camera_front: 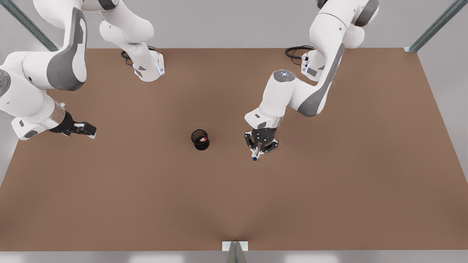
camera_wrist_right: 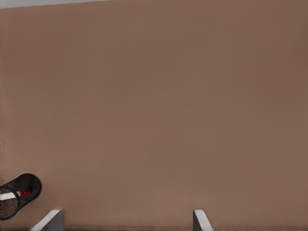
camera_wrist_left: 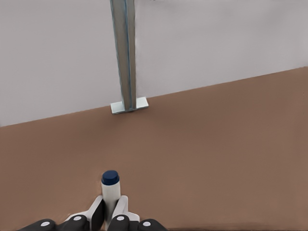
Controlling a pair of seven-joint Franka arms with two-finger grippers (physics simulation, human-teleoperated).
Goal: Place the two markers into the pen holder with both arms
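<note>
table (camera_front: 146,204): brown top, carries everything you see; metal post (camera_wrist_left: 123,57) stands at its edge in the left wrist view.
left arm (camera_front: 314,91): on the front view's right, reaching down over the table, to the front view's right of the pen holder and apart from it.
right arm (camera_front: 40,73): on the front view's left, waiting, well apart from the pen holder.
left gripper (camera_front: 260,146): pointing down, pinching the blue-capped marker between its fingers (camera_wrist_left: 120,209); your left wrist view has the barrel sticking out past the pads.
right gripper (camera_front: 83,128): held out sideways above the table; fingers spread, tips (camera_wrist_right: 50,220) set wide apart in the right wrist view, nothing between them.
pen holder (camera_front: 200,140): black mesh cup, upright on the table near the middle, between the two grippers.
blue-capped marker (camera_wrist_left: 110,190): white barrel, dark blue cap at the free end, clamped in the left gripper, outside the pen holder.
red-capped marker (camera_front: 203,139): in the pen holder, red end down inside the cup.
</note>
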